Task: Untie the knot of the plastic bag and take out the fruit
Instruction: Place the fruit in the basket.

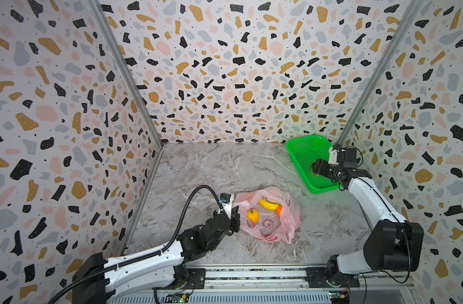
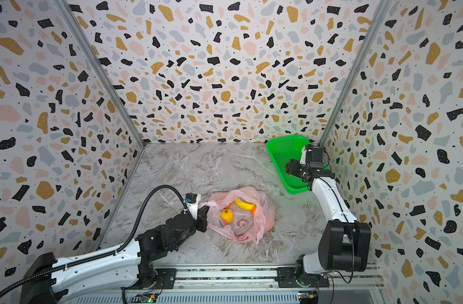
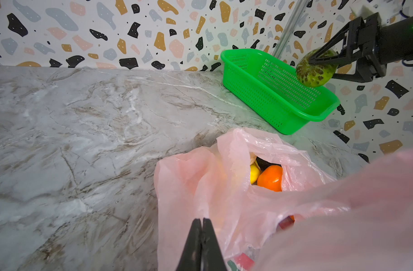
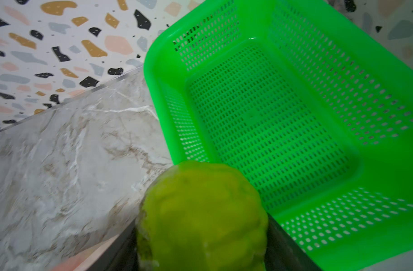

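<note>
The marbled bench (image 1: 212, 171) carries everything, walled in by speckled panels on three sides. Toward its far right corner sits a green perforated basket (image 1: 301, 147), its inside bare in the right wrist view (image 4: 271, 112).

Near the front middle of the bench lies the plastic bag (image 1: 285, 218), pink and crumpled, its mouth spread wide so that no knot can be made out in either top view. Inside it, in both top views, show a yellow banana (image 1: 267, 204), a yellow-orange bell pepper (image 1: 252, 215) and part of an orange fruit (image 1: 278, 210); the left wrist view shows the orange one (image 3: 270, 177) beside a yellow piece through the gap in the bag (image 3: 224, 183).

The right hand (image 1: 316, 168) hovers over the near end of the basket with its fingers spread wide around a green bumpy fruit (image 3: 316, 69), gripping it from two sides. In the left wrist view the fruit hangs above the basket rim (image 3: 318, 115), clear of the mesh. The right wrist view shows the same fruit (image 4: 200, 215) close up, blurred, between the dark fingers.

The left hand (image 1: 235, 218) rests against the bag's left edge. Its fingers (image 3: 193, 244) are pressed fully together, and thin pink film lies right at their tips; whether film is pinched between them cannot be told.
</note>
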Available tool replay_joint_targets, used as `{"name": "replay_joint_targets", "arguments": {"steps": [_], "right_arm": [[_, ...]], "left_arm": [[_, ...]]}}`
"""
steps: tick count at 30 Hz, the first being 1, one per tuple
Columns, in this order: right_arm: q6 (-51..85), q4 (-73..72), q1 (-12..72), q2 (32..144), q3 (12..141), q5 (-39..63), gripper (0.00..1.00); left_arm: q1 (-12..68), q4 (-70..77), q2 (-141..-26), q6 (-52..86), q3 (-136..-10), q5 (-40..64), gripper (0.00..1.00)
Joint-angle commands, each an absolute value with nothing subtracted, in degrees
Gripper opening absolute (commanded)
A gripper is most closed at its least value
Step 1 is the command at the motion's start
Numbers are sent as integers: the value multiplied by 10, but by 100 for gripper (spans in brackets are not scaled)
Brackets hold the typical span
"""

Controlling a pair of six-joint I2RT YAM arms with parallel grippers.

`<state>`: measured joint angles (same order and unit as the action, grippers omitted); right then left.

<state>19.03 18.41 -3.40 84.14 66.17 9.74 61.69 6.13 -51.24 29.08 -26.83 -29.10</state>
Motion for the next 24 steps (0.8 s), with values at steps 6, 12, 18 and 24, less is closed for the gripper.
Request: {"name": "replay_joint_targets", "arguments": {"steps": [6,12,18,24], "right_arm": [[188,114,-57,930,683,81,66],[186,102,-58,969,695,50,67],[182,111,-59,1009,715,42,71],[179,114,-59,1025,719,39,81]], "left_arm": [[620,70,-514,279,-275,-305,0],[620,69,-516,277,-279,-305,0],[620,65,-518,279,-282,-304,0],[620,53,-506,280,-283,-315,0]]}}
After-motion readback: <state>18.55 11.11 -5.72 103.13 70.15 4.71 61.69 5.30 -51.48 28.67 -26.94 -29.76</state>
